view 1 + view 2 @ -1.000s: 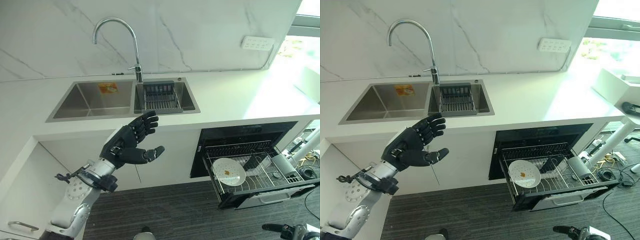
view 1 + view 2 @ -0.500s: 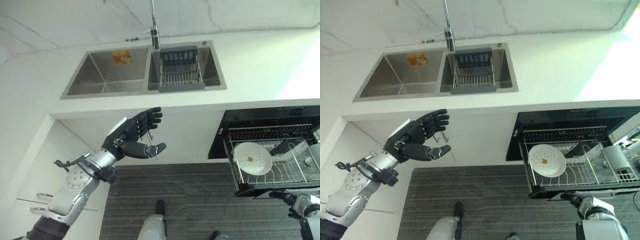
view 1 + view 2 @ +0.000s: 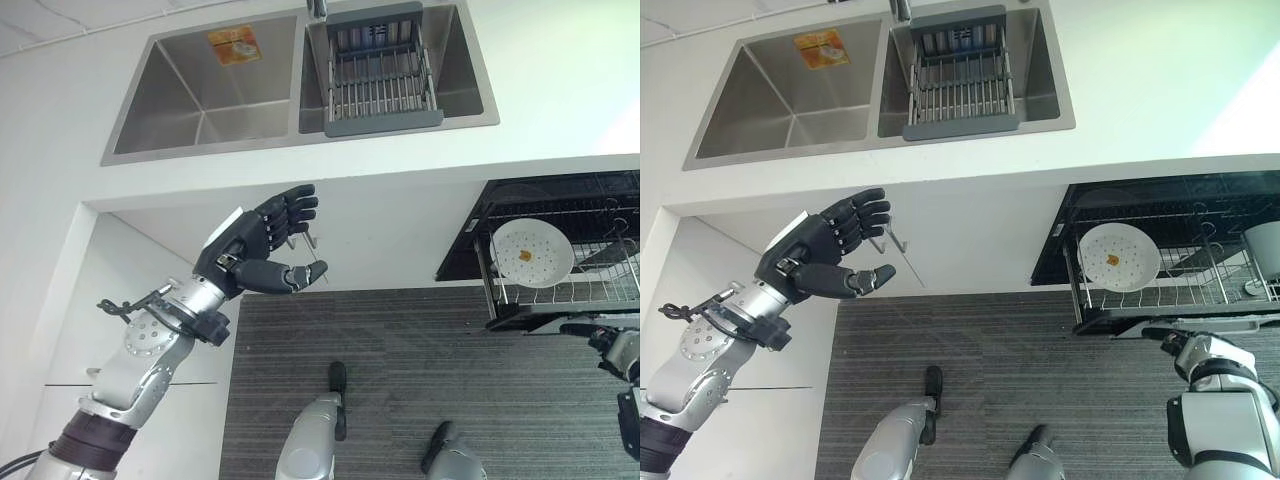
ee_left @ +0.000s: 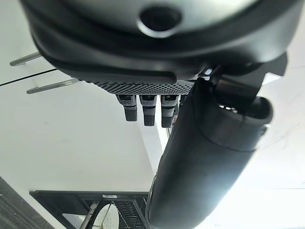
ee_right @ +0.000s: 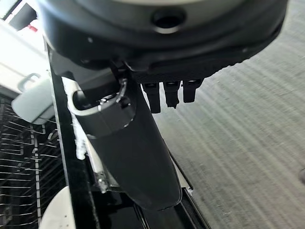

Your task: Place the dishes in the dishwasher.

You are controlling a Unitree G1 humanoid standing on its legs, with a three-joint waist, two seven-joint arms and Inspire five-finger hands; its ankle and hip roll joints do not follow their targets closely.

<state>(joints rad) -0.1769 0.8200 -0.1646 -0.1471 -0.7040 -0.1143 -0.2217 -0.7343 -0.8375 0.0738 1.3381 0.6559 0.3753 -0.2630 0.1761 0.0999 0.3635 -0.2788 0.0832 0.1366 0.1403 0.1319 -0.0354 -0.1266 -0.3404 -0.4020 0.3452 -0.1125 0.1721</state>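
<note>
A white plate [image 3: 531, 253] is seen standing in the pulled-out dishwasher rack [image 3: 1200, 290]. The rack's front edge could be knocked by the right hand [image 3: 1200, 352], which hangs just beside it with fingers relaxed and empty. The left hand [image 3: 262, 247] is held spread before the cabinet, below the sink [image 3: 170, 110] and its grey drainer basket [image 3: 380, 70].

A drying rack [image 3: 381, 68] is sitting in the sink [image 3: 170, 100] on the counter [image 3: 560, 70]; right, below, a plate [image 3: 531, 253] is standing in the dishwasher rack [image 3: 600, 285].
</note>
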